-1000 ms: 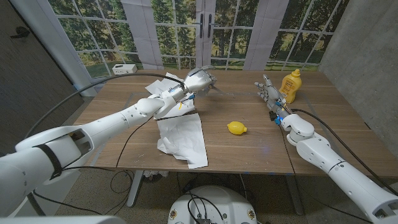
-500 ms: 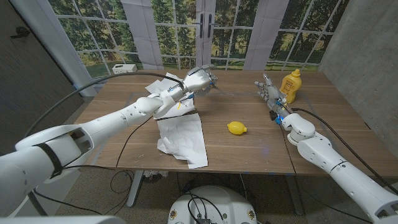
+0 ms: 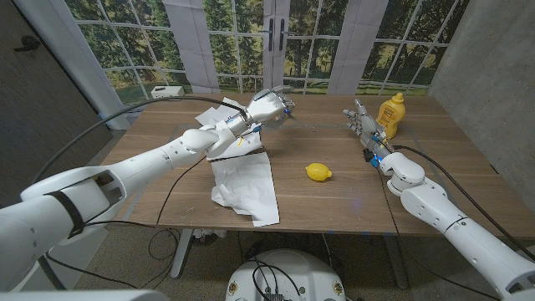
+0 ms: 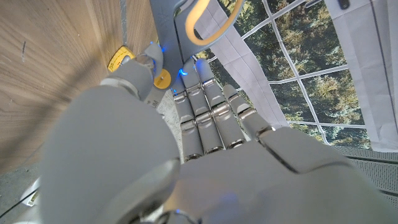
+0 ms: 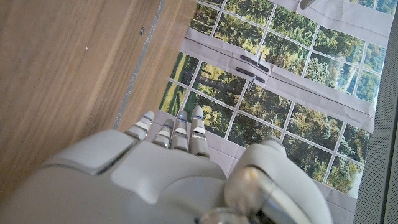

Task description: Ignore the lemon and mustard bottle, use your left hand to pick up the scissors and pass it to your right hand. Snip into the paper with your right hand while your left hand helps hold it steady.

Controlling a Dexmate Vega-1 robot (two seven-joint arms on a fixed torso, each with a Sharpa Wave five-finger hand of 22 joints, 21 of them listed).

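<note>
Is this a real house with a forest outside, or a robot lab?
Probably a robot lab. The forest windows look like a printed backdrop, cables trail over the table, and bare concrete wall stands beside it.

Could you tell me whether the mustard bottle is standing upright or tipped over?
Upright: the mustard bottle stands on its base with its cap pointing up, behind the right hand.

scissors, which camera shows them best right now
The left wrist view: the scissors sit close up beyond the left robot hand, their grey and yellow handle loop clear. In the head view they are small and mostly hidden at that robot hand. The right wrist view looks at table and backdrop.
</note>
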